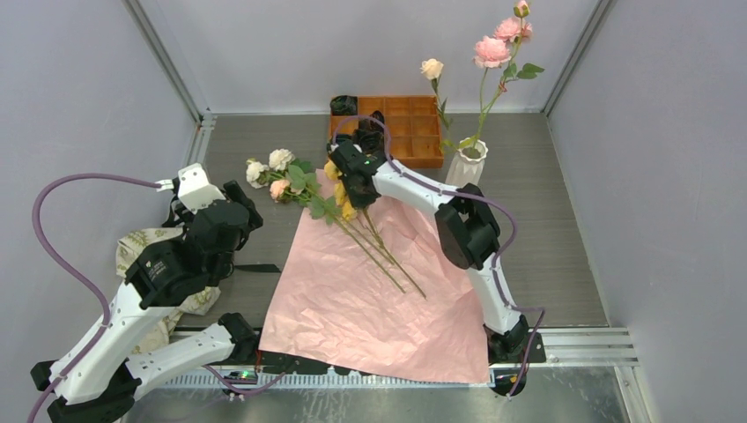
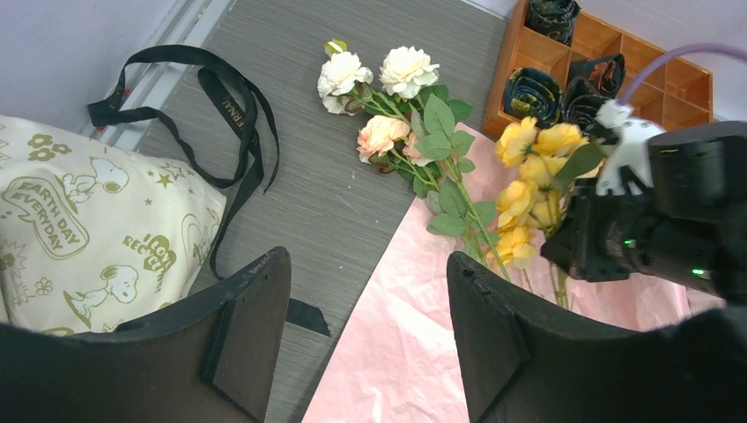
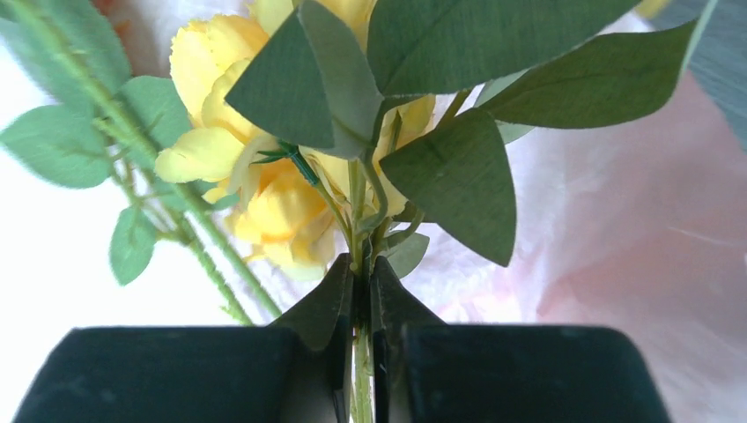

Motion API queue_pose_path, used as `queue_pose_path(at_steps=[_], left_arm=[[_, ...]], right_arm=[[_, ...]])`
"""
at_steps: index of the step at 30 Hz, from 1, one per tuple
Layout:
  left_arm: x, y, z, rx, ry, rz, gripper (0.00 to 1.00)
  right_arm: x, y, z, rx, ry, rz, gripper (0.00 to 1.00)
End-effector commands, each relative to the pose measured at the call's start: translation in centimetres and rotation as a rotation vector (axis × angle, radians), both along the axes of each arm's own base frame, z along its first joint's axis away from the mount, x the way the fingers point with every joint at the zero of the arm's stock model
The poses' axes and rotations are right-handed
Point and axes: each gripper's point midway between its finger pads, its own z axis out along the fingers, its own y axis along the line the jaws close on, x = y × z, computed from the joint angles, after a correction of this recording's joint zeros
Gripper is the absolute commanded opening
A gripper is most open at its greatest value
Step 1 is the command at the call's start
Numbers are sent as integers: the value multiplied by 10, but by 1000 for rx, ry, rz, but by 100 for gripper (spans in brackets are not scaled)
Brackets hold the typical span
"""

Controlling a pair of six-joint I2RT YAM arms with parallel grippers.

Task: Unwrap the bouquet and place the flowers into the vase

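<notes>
**On the pink paper (image 1: 370, 308), a rose stem is pinched**

At the left, the left gripper (image 2: 366, 282) is held wide open and empty, clear of the work. At the centre, the right gripper (image 3: 361, 286) is closed on a yellow rose stem (image 3: 356, 211), presumably for lifting. The other flowers (image 1: 280, 159) are left lying just beside it. At the right, the vase (image 1: 469, 164) is already stocked with pink and cream roses.

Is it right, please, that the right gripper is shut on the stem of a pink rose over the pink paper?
Not quite: the right gripper is shut on the stem of a yellow rose, not a pink one, over the pink paper. The right wrist view shows this.
</notes>
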Motion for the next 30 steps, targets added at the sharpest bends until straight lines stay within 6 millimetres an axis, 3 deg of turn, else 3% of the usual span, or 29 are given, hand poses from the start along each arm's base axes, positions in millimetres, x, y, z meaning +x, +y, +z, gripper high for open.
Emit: queue_pose_path(at_steps=[1,10,16,20,23,30], left_arm=[[3,-1,7,-30,-36,8,66],[4,-5,5,-35,-28,-3,66],[5,-7,3,-37,-26,-8,66],[6,-8,3,-38,-24,-10,66],[7,-10,3,-42,-23,-15,66],[12,-20,1,-47,-13,-34,66]], right_arm=[[2,-1,106,126,-183,0,1],[-17,-19,201,220,-350,-5,1],[-27,-46,314,295,-634,-6,1],[-43,-78,395,391,-843,-40,1],[-56,-108,445,448,-1005,-86,1],[-88,-182,528,467,-1347,-213,1]])
